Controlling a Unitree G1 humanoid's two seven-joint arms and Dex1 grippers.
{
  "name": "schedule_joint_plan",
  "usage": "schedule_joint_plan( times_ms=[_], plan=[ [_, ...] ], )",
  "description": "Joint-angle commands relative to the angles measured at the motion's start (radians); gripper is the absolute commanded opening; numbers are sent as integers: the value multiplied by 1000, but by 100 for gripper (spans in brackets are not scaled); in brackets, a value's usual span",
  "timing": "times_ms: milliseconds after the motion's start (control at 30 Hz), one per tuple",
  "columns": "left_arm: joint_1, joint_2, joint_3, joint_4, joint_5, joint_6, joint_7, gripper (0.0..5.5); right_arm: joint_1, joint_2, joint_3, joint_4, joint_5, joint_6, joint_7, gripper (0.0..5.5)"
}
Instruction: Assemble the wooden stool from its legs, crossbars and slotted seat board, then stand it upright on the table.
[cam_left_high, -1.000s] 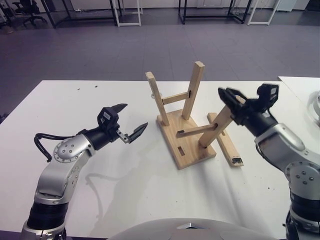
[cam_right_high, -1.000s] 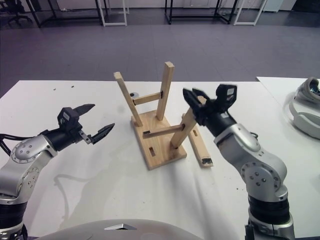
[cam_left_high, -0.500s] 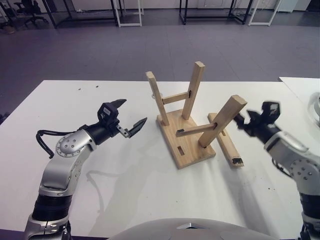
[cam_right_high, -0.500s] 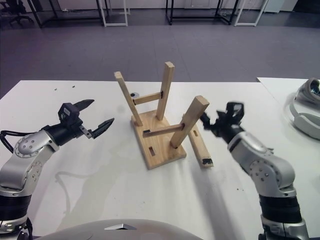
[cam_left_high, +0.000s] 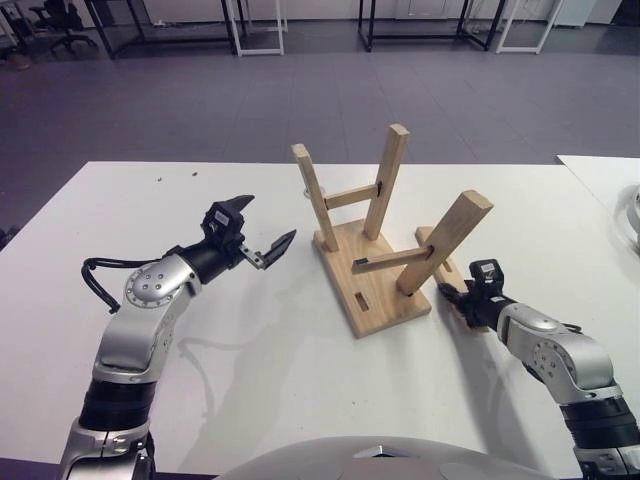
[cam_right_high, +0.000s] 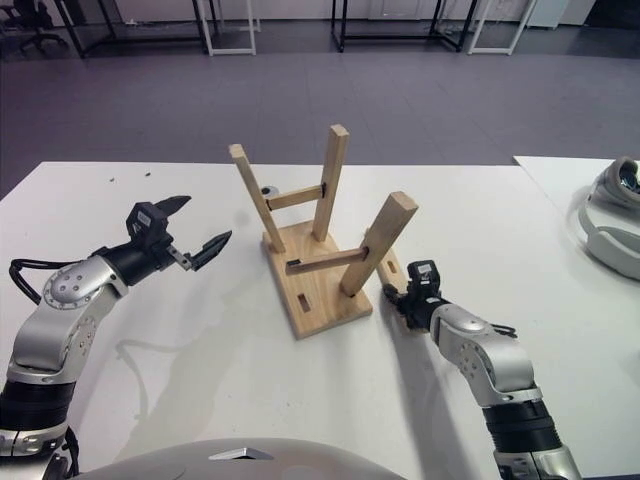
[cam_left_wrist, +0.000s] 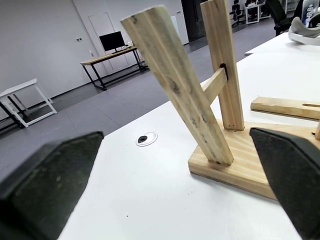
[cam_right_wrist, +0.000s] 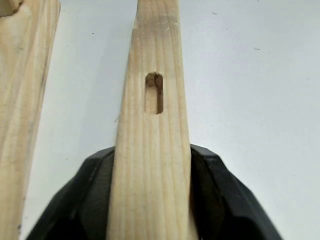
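The stool stands upside down mid-table: a slotted seat board (cam_left_high: 372, 290) carrying two upright legs (cam_left_high: 312, 195) (cam_left_high: 387, 180) joined by a crossbar (cam_left_high: 352, 196). A third, tilted leg (cam_left_high: 447, 240) holds another crossbar (cam_left_high: 392, 261). A loose leg (cam_left_high: 452, 283) lies flat on the table right of the board. My right gripper (cam_left_high: 468, 302) sits low at its near end, fingers (cam_right_wrist: 97, 190) pressed on both sides of the loose leg (cam_right_wrist: 152, 110), shut on it. My left gripper (cam_left_high: 268, 218) hovers open left of the stool, nothing between its fingers (cam_left_wrist: 50, 185).
A small round disc (cam_left_wrist: 145, 138) lies on the table behind the stool. A white rounded object (cam_right_high: 615, 215) rests on the neighbouring table at far right. Bare white tabletop (cam_left_high: 250, 340) spreads to the left and front of the stool.
My right gripper left the top of the tilted leg, dropped to the table and closed on the loose leg's near end. My left gripper edged slightly toward the stool.
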Motion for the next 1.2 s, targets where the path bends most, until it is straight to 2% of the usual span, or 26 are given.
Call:
schedule_joint_plan(
  times_ms=[33, 133, 267, 333, 433, 500, 633, 1067, 1200],
  plan=[
    [-87, -33, 16, -7, -22, 23, 38, 540, 4, -25, 47, 73, -148, -31, 12, 207],
    [-283, -103, 58, -19, -145, 86, 79, 540, -121, -34, -80, 86, -187, -198, 35, 207],
    [-592, -292, 180, 16, -599, 246, 217, 540, -407, -136, -138, -13, -268, -482, 169, 207],
    [-701, -328, 204, 52, -753, 294, 249, 540, -531, -135, -128, -91, -232, -539, 265, 207],
    [-844, -360, 232, 161, -852, 311, 300, 540, -676, -100, -48, -219, -204, -585, 387, 207],
    [-909, -365, 233, 205, -869, 303, 305, 503, -728, -62, -14, -265, -187, -581, 419, 207],
    [-953, -370, 257, 229, -912, 289, 321, 437, -725, -34, -13, -259, -197, -562, 445, 207],
    [-925, -345, 247, 206, -907, 297, 335, 216, -737, 38, -44, -283, -164, -485, 438, 207],
    [-925, -347, 244, 199, -909, 293, 336, 166, -737, 42, -40, -285, -176, -488, 439, 207]
  ],
)
